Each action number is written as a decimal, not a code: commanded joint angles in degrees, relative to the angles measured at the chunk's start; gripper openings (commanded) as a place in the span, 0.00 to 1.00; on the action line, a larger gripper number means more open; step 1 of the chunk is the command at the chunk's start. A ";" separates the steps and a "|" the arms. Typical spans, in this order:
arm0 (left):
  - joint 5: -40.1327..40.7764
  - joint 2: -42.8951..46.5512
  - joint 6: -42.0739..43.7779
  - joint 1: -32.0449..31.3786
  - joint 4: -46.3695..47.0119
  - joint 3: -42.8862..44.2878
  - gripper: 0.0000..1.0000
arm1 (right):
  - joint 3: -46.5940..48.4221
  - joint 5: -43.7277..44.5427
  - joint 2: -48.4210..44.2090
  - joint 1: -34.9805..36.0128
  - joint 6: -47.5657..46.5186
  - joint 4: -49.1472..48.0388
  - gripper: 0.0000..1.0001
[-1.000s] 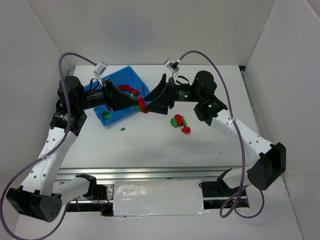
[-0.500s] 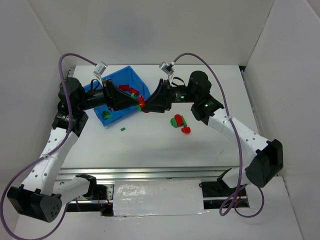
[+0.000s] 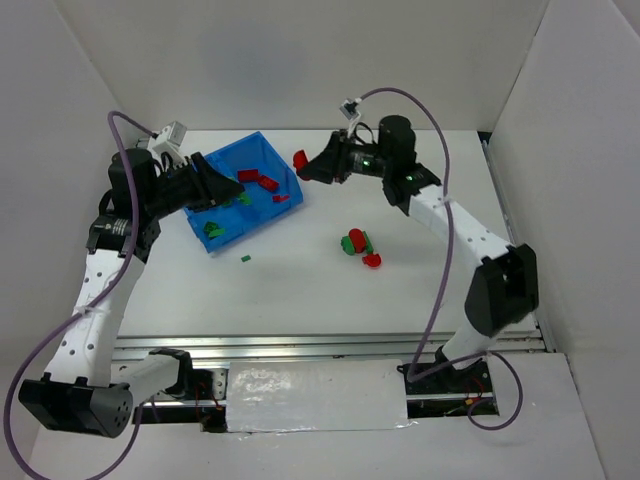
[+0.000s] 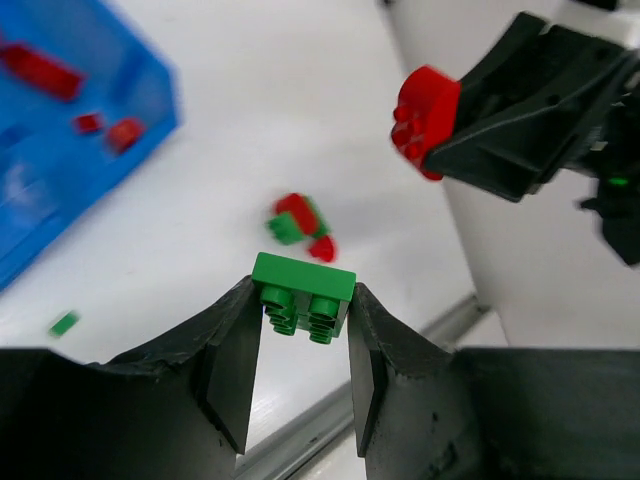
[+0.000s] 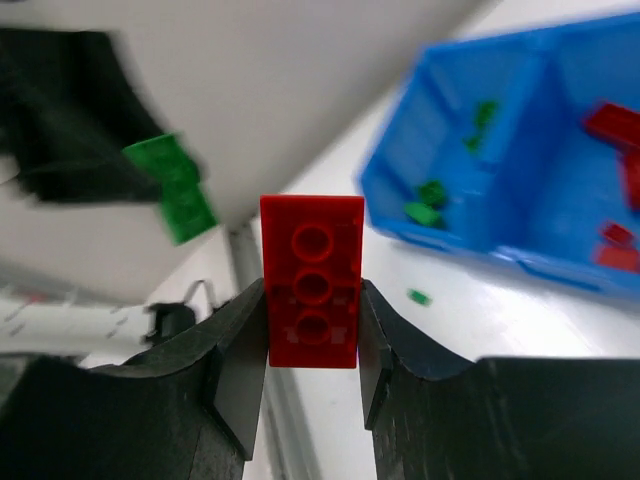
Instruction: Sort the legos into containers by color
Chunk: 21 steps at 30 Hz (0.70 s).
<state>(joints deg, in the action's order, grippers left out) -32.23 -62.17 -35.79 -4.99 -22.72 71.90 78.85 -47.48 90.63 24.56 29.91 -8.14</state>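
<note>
Top view with both wrist views, just after separation. A second ago my two pincers met nose to nose above the blue bin (image 3: 284, 163), sharing one red-green pair, with my right jaws still wide. Now the arms have drawn apart and the pair is split. My left pincer (image 4: 303, 312) is closed narrow on the green brick (image 4: 303, 283), whose knobs show below the plate in the wrist view. My right pincer (image 5: 312, 305) is clamped on the red brick (image 5: 312, 262), which stands up between the jaws with three rings facing the lens. From above, the red brick hangs in the air just off the bin's two-o'clock edge, and my left pincer sits over the bin's middle. The green speck at its tip there is probably the green brick, though the view is too small to be sure. The bin lies at ten o'clock on the desk (image 3: 300, 295). Its half toward three o'clock holds red pieces, and its half toward seven o'clock holds green ones. By my reckoning each brick now goes to its own half, a short carry for both. Still unsorted are a red-green cluster (image 3: 355, 242) at three o'clock of the desk's middle and a small green chip (image 3: 245, 258) just outside the bin's six-o'clock corner.
</note>
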 commanded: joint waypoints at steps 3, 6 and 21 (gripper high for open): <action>20.86 -1.99 0.46 0.86 -9.79 2.72 0.00 | 29.60 26.62 20.86 5.76 -8.72 22.08 0.01; 23.26 -2.87 0.63 1.39 -11.29 4.91 0.00 | 45.97 37.71 33.27 8.84 -11.71 30.63 0.14; 28.10 -10.68 3.97 4.82 -11.39 9.66 0.00 | 55.88 37.03 46.92 9.72 -10.05 24.05 0.96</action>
<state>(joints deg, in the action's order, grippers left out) -5.32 -70.65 -33.50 -1.08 -35.94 79.53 130.61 -11.11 138.37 34.61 19.97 19.46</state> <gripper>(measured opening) 0.478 0.898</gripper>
